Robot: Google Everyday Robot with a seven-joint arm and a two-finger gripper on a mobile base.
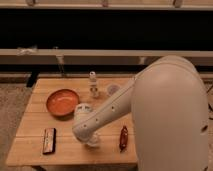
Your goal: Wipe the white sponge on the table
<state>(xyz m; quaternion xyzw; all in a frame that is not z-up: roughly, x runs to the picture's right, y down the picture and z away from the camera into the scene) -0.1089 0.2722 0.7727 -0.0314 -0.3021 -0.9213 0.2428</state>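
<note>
The light wooden table (35,145) fills the lower middle of the camera view. My arm reaches from the right down to the table's front middle. My gripper (93,142) points down and sits at or just above the tabletop, between the dark bar and the red object. The white sponge does not show apart from the gripper. A pale patch right under the gripper could be it, but I cannot tell.
An orange bowl (62,102) stands at the left back. A dark rectangular bar (49,140) lies front left. A small bottle (93,84) and a clear plastic cup (114,90) stand at the back. A red object (123,137) lies front right. My large white arm housing (170,115) blocks the right.
</note>
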